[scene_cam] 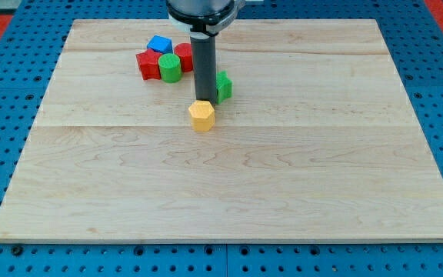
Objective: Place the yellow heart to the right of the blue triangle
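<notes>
Yellow block [201, 115]: touching near side of tip [204, 100]. Blue block [159, 44]: far side, left of tip. No jaws; rod only.

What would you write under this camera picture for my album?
My tip is right behind the yellow block, beside the green block.

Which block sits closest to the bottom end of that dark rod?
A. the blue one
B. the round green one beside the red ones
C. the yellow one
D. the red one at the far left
C. My tip comes down right at the far edge of the yellow block, while the blue block, the red block and the round green block are clustered away toward the view's upper left.
</notes>
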